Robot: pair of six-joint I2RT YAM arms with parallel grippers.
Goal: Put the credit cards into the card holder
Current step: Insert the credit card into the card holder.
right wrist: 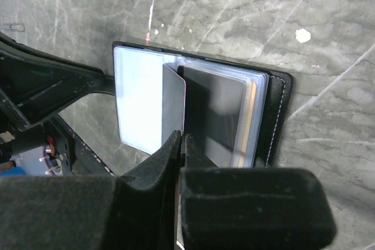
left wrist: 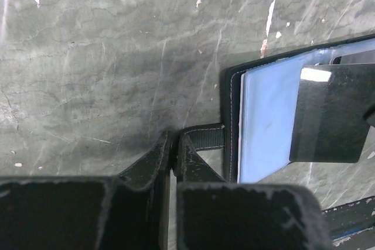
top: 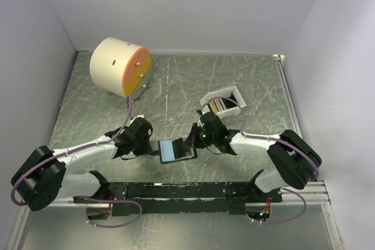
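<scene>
We see the card holder (top: 176, 150) open near the table's (top: 193, 80) near edge, between our grippers. The left gripper (left wrist: 174, 144) pinches its strap (left wrist: 208, 137); the right gripper (right wrist: 180, 141) clamps a credit card (right wrist: 173, 98) standing in it.

I see holder (right wrist: 276, 115) open flat on table (right wrist: 263, 16), clear sleeves (right wrist: 137, 98) up. My right gripper (right wrist: 180, 139) pinches a grey card (right wrist: 173, 100) on edge, its far end at the fold between sleeves.
</scene>
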